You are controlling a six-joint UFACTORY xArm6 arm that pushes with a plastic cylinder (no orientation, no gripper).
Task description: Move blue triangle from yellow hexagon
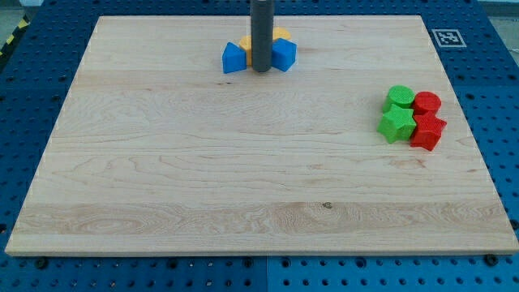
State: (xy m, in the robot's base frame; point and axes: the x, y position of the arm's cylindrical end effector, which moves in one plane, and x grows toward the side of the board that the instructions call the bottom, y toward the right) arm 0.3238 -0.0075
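Observation:
A tight cluster sits at the view's top centre. A blue block (234, 57) with a pointed top, probably the triangle, lies on its left. A second blue block (284, 54), more cube-like, lies on its right. Yellow (280, 34) shows behind them on both sides of the rod; the left yellow part (246, 40) touches the left blue block. The yellow shapes are mostly hidden. My rod comes down from the view's top, and my tip (261, 70) rests between the two blue blocks, just in front of the yellow.
At the view's right four blocks stand packed together: a green round one (399, 96), a green star-like one (395, 124), a red round one (426, 103) and a red angular one (427, 131). The wooden board (243, 178) lies on a blue perforated table.

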